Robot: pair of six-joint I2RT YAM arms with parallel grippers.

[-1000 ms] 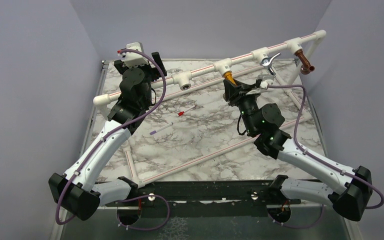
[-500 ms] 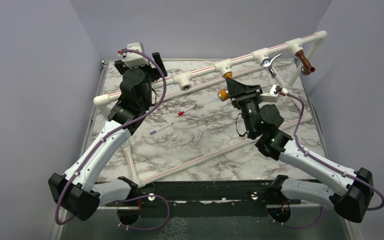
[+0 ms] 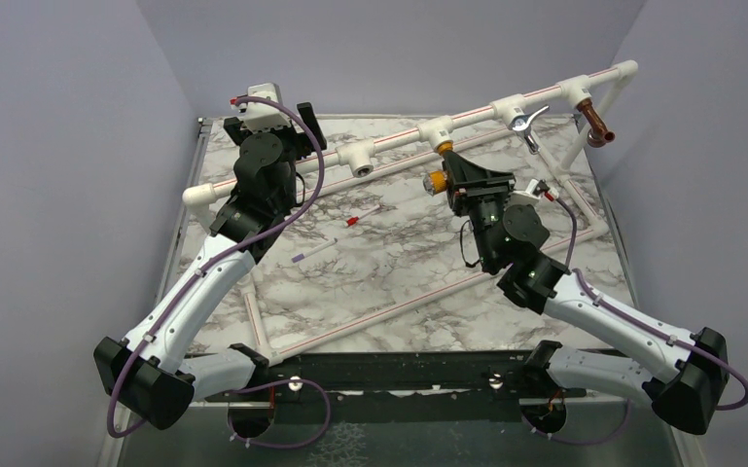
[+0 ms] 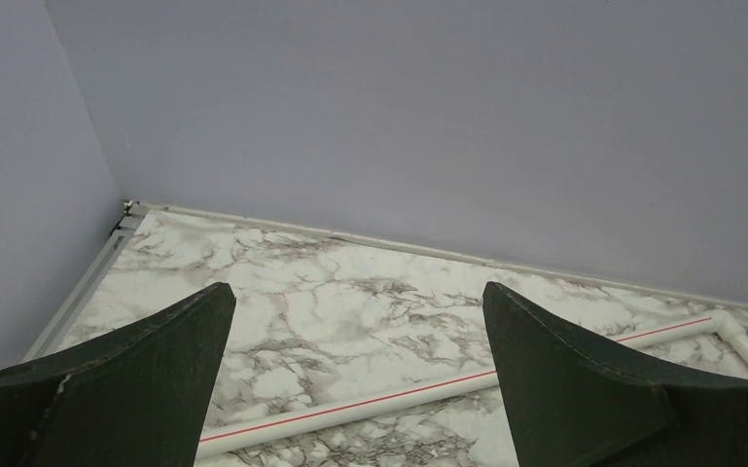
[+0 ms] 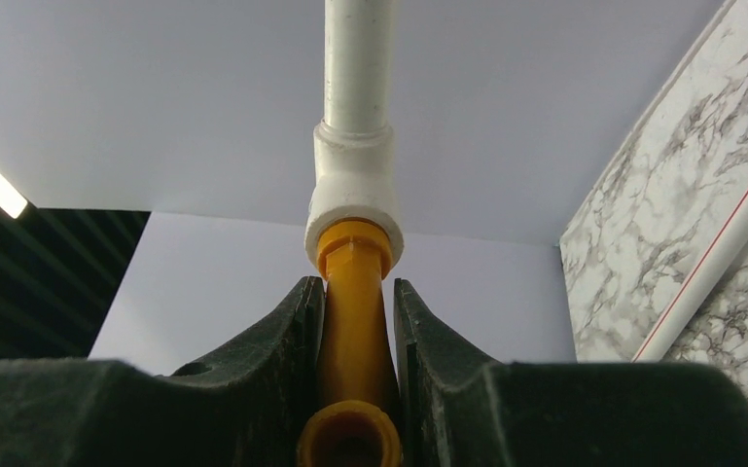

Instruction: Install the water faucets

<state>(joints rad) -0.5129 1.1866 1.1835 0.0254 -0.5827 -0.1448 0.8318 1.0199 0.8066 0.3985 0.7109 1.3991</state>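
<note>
A mustard-yellow faucet (image 5: 355, 321) is pinched between my right gripper's (image 5: 358, 292) fingers, its threaded end seated in a white tee (image 5: 352, 185) on the raised pipe. From above, its silvery knob (image 3: 436, 181) points left beneath that tee (image 3: 437, 129), with my right gripper (image 3: 455, 167) shut on its body. Further right on the same pipe hang a chrome lever faucet (image 3: 525, 121) and a copper-brown faucet (image 3: 596, 121). One tee (image 3: 360, 156) to the left has an empty socket. My left gripper (image 4: 358, 288) stands wide open at the back left (image 3: 297, 126), holding nothing.
A white red-striped pipe frame (image 3: 409, 302) lies on the marble table, and one of its pipes (image 4: 350, 404) runs under my left fingers. A thin red-tipped stick (image 3: 360, 216) and a purple-tipped one (image 3: 313, 251) lie mid-table. Grey walls close in at the back and both sides.
My right wrist has rolled with the yellow faucet in its grip, swinging the knob end out to the left under the tee. The left arm has not moved.
</note>
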